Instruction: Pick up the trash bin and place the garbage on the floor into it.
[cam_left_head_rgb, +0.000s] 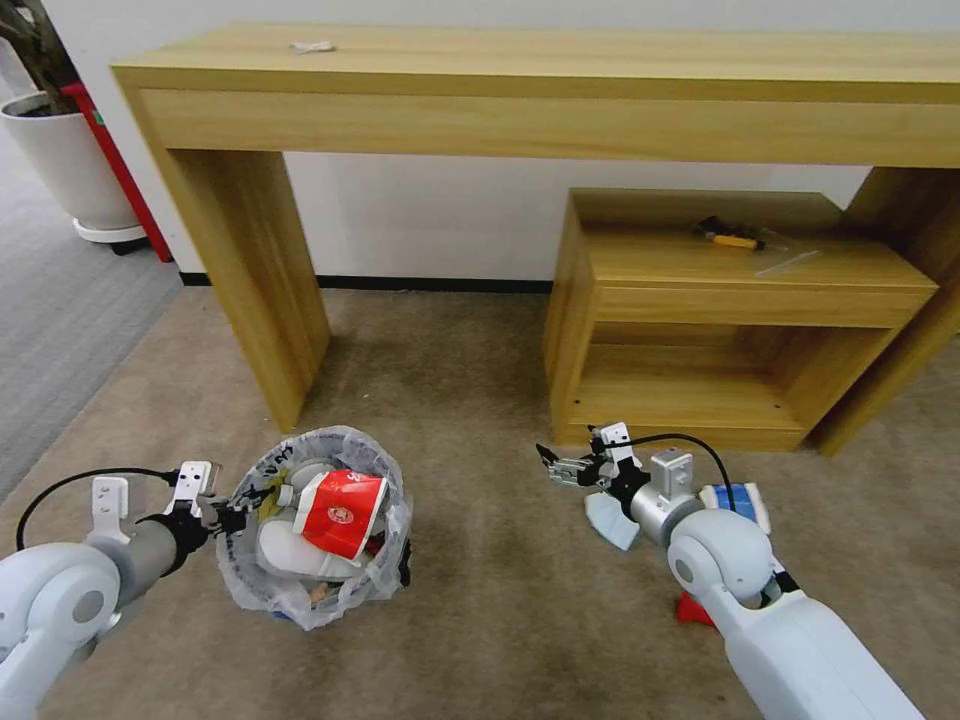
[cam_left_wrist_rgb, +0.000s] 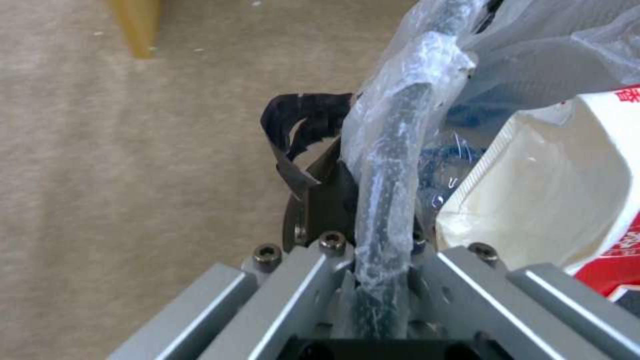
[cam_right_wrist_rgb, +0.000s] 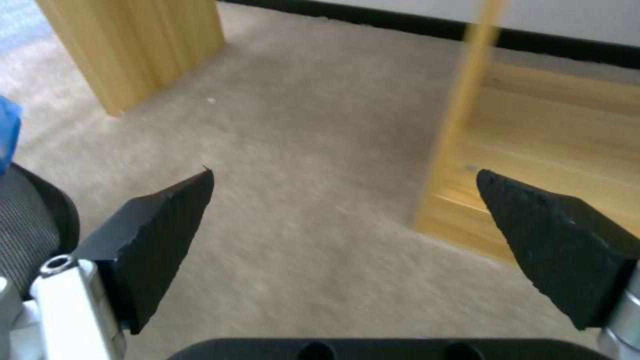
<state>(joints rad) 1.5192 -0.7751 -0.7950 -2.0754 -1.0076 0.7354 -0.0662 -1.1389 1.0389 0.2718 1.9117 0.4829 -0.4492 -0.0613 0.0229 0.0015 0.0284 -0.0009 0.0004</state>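
The trash bin (cam_left_head_rgb: 312, 590), round and lined with crinkled clear plastic, stands on the beige floor (cam_left_head_rgb: 480, 590) at my front left. It holds a red cup (cam_left_head_rgb: 345, 512) and a white slipper (cam_left_head_rgb: 285, 548). My left gripper (cam_left_head_rgb: 234, 518) is shut on the bin's left rim; in the left wrist view the bag-covered rim (cam_left_wrist_rgb: 393, 150) runs between the jaws of the left gripper (cam_left_wrist_rgb: 370, 210), beside the cup (cam_left_wrist_rgb: 567, 200). My right gripper (cam_left_head_rgb: 549, 466) hovers open over bare carpet, its two black fingertips (cam_right_wrist_rgb: 167, 225) spread wide. A light-blue mask (cam_left_head_rgb: 608, 522), a blue and white wrapper (cam_left_head_rgb: 748, 500) and a red piece (cam_left_head_rgb: 690, 608) lie under the right arm.
A long wooden table (cam_left_head_rgb: 550, 90) spans the back, its leg (cam_left_head_rgb: 250, 270) just beyond the bin. A low wooden shelf unit (cam_left_head_rgb: 720, 300) stands right of centre, close ahead of the right gripper. A white plant pot (cam_left_head_rgb: 70, 160) and grey ribbed carpet (cam_left_head_rgb: 60, 320) lie far left.
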